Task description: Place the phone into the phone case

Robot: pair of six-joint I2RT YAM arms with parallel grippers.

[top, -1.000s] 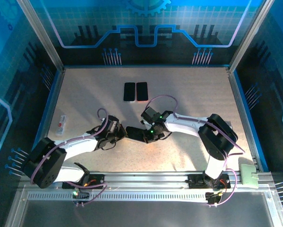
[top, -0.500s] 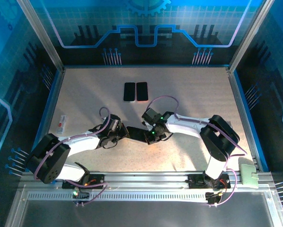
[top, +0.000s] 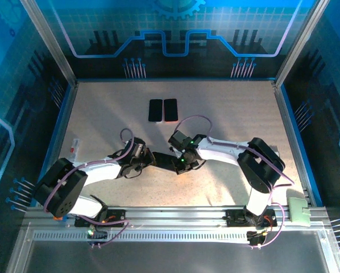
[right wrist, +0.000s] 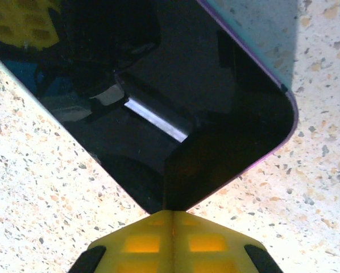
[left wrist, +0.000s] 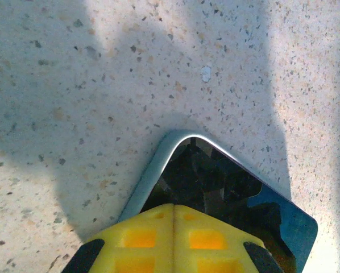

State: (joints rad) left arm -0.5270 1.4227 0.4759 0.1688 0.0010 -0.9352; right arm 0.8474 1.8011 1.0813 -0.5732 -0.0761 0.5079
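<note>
A dark glossy phone point(top: 164, 161) lies flat on the speckled table between my two grippers. Its rim looks silvery-grey in the left wrist view point(left wrist: 153, 176) and purple in the right wrist view point(right wrist: 283, 131); whether that rim is the phone case I cannot tell. My left gripper point(top: 148, 158) is shut, its yellow tips point(left wrist: 174, 207) resting on the phone's left corner. Shut as well, my right gripper point(top: 179, 164) has its tips point(right wrist: 171, 213) at the opposite corner. Two dark slabs, one black point(top: 155, 110) and one red-edged point(top: 170, 110), lie side by side at the back.
A small white packet point(top: 73, 149) lies near the table's left border. A pale green object point(top: 299, 209) sits on the front rail at the right. Raised blue borders point(top: 287, 136) and enclosure walls frame the table.
The left arm has crept a little right and toward the back, its tip staying about where it was on the phone. The phone and right gripper have barely shifted.
</note>
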